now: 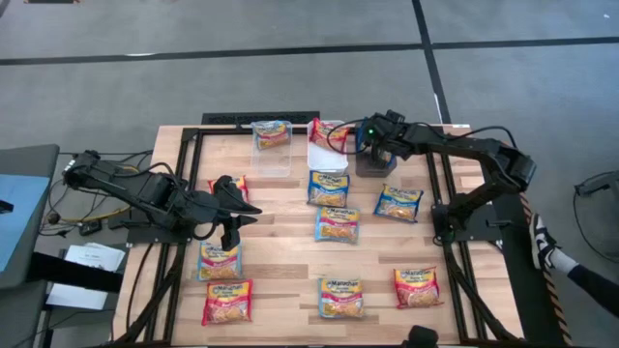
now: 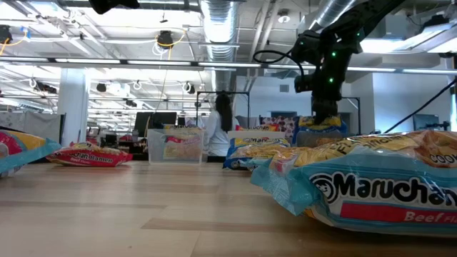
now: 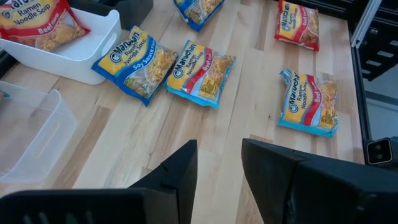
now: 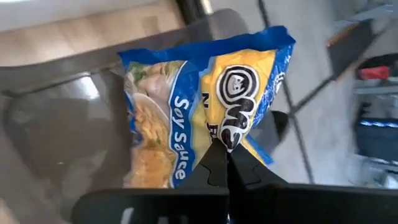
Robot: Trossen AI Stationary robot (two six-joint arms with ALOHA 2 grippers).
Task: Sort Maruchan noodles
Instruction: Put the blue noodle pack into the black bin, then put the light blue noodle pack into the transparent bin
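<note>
We have the right gripper (image 4: 227, 152) at the far side of the wooden tabletop (image 1: 280, 208), its jaws pinched tight on the edge of a blue-and-yellow plastic soy-sauce ramen packet (image 4: 205, 106) that hangs over the dark plastic bin (image 1: 375, 159).

Sorting looks partly done, as we judge it. The clear plastic bin (image 1: 273, 147) on the far left holds a packet, the white plastic bin (image 3: 68, 53) between the two others holds a red beef-flavor packet (image 3: 40, 22), and the soy-sauce one is about to go into the dark bin.

Much is left. Loose flat ramen packets are spread over the tabletop: a blue one (image 1: 328, 188) just beside the white bin, another blue (image 1: 337, 223) nearer, a blue one (image 1: 398, 202) to the right, a blue (image 1: 340, 296) and a red (image 1: 416, 287) along the near edge, and a blue (image 1: 220, 260) and a red (image 1: 227, 302) near left.

Our left gripper (image 1: 230, 230) hovers above that near-left pair, jaws part-way apart and holding nothing.
</note>
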